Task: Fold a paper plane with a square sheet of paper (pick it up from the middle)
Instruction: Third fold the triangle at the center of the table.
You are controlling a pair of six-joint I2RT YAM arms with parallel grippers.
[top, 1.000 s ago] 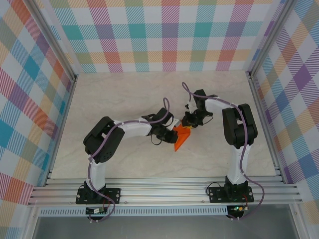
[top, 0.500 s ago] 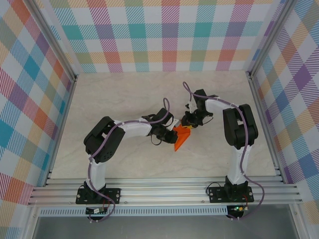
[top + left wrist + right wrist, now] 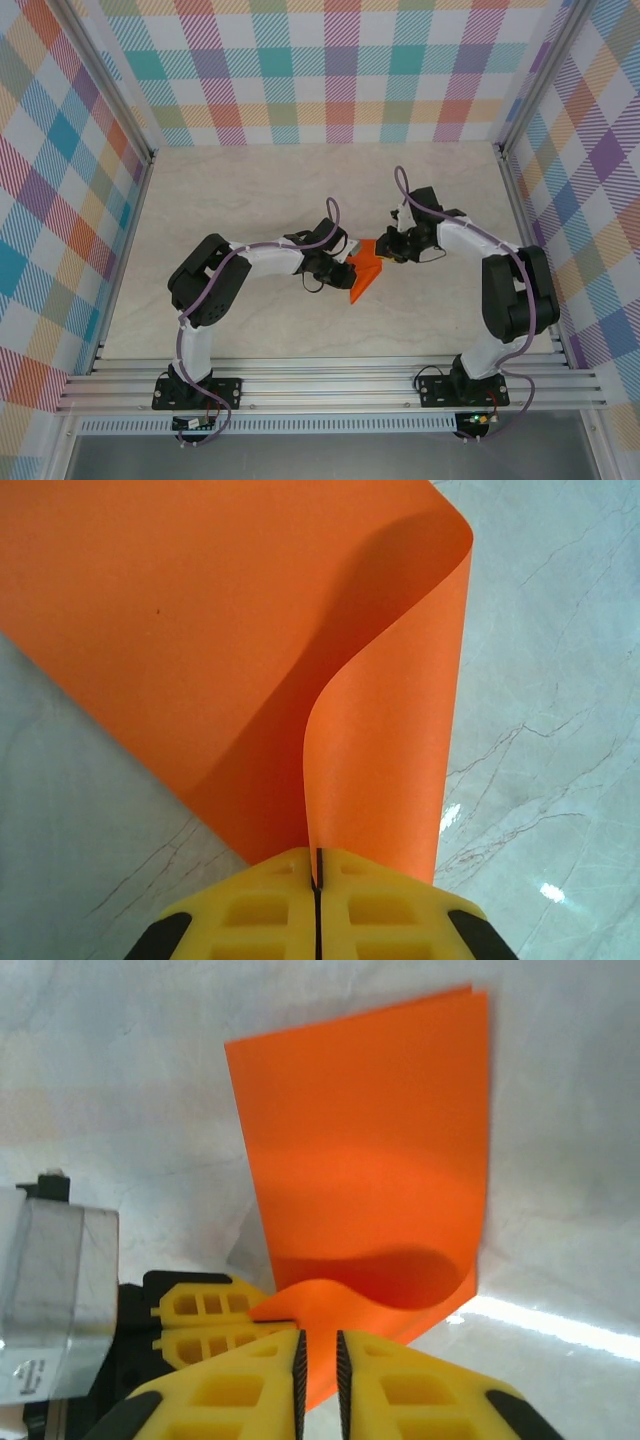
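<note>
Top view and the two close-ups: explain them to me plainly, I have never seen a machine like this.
These are two robot arms bolted at the near edge of a marble-look table. The top picture looks down from above and behind them: left arm, right arm, meeting inside checked walls. The other two pictures come from a camera on each wrist, looking along that arm's grasping end. Between the arms is one orange paper sheet, doubled over. The yellow left fingers are shut on its curled edge. The right fingers stand a slit apart at the paper; whether they pinch it cannot be told.
</note>
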